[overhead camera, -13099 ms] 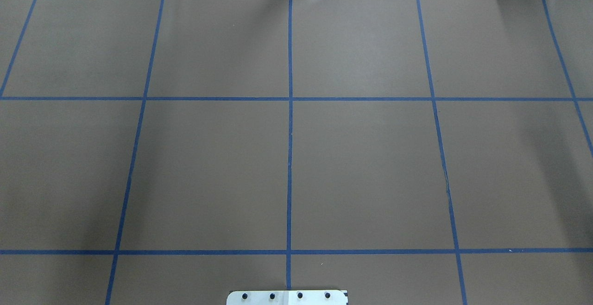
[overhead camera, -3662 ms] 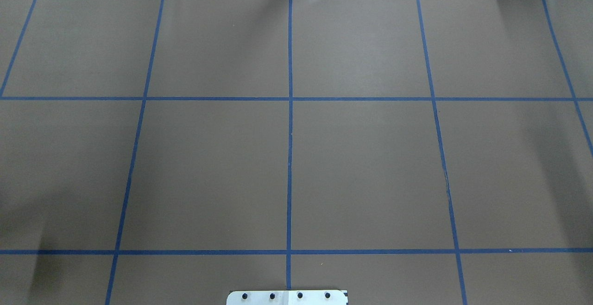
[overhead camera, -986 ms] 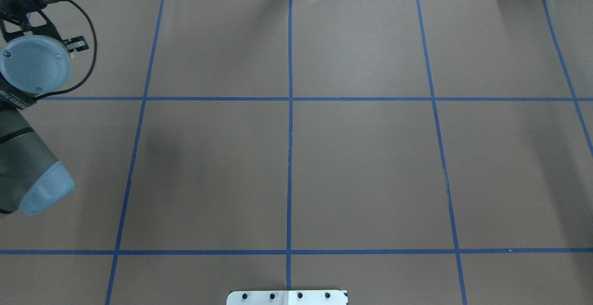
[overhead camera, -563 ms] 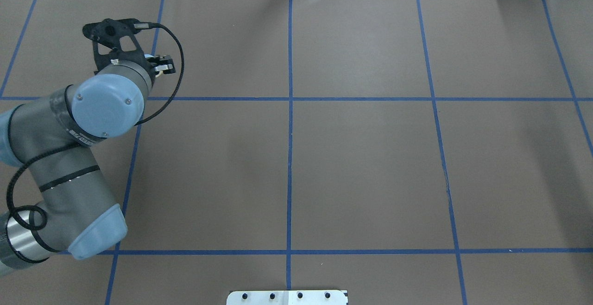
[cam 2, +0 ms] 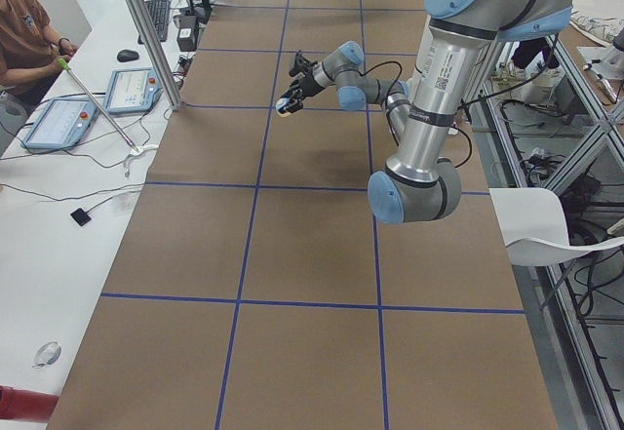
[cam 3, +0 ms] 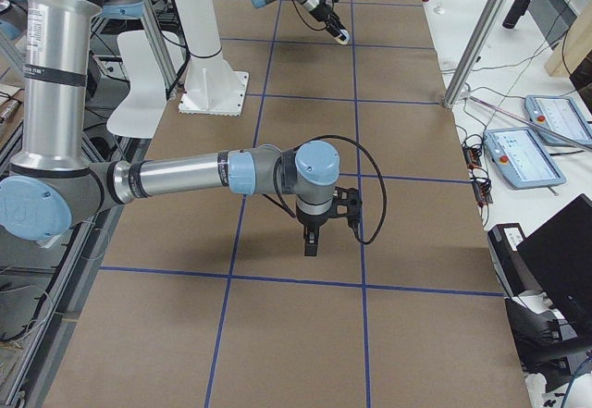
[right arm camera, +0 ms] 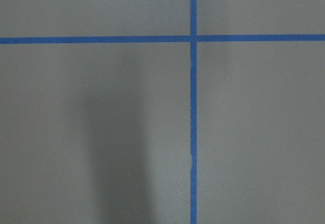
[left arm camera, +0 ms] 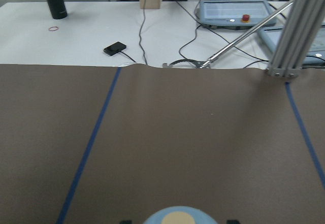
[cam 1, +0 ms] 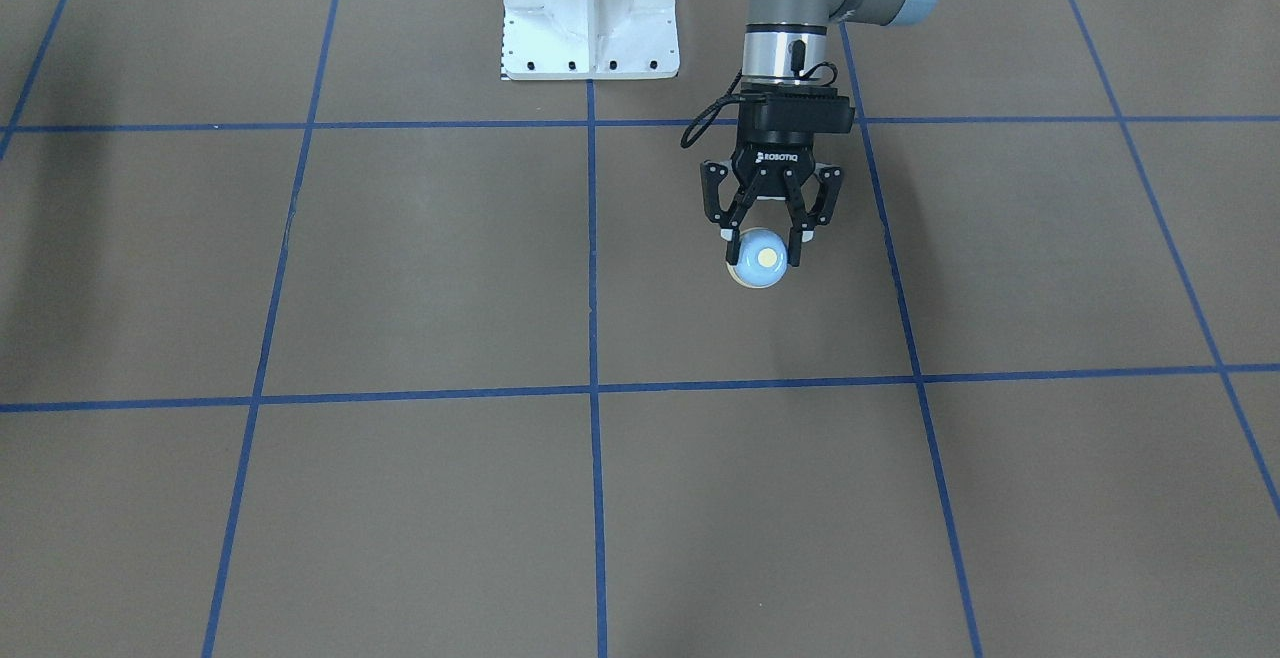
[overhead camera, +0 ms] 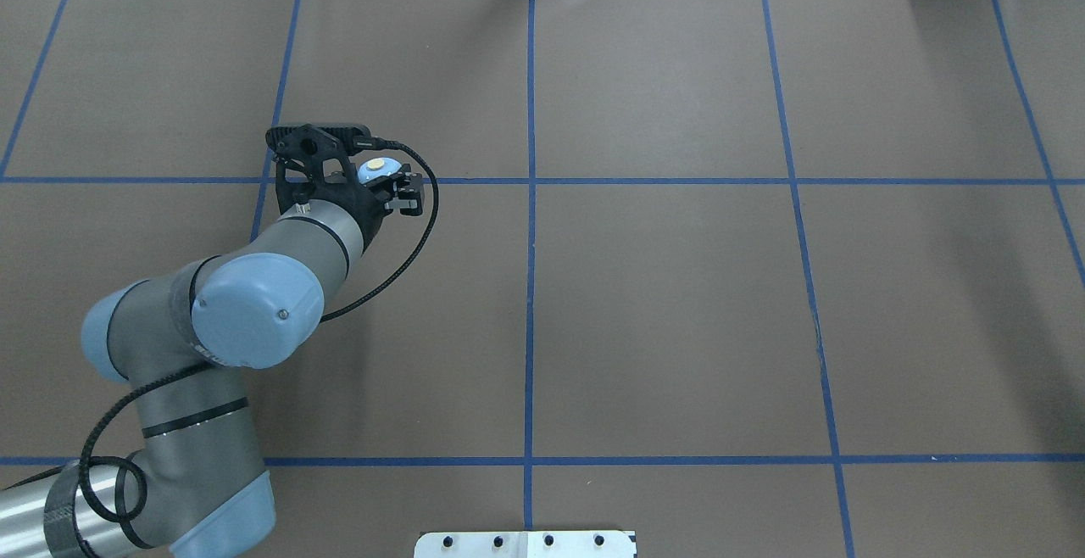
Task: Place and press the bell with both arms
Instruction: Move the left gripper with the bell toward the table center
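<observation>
The light-blue bell [cam 1: 762,263] with its cream button sits between the fingers of my left gripper [cam 1: 763,253], which is shut on it and holds it above the brown mat. In the overhead view the bell [overhead camera: 379,171] and left gripper [overhead camera: 386,181] are left of centre, by a blue tape line. The bell's top shows at the bottom edge of the left wrist view [left arm camera: 177,218]. My right gripper [cam 3: 312,241] shows clearly only in the exterior right view, pointing down over the mat, far from the bell. I cannot tell if it is open or shut.
Blue tape lines [overhead camera: 530,287] divide the brown mat into squares. The white bolted pedestal [cam 1: 590,8] stands at the robot's side. Beyond the far edge are an aluminium post [cam 2: 146,35], control tablets [cam 2: 132,89], cables and a seated person [cam 2: 24,30].
The left arm has come into the overhead view from the left and swung right toward the table's middle, carrying the bell in its shut gripper. Earlier the mat was bare.
</observation>
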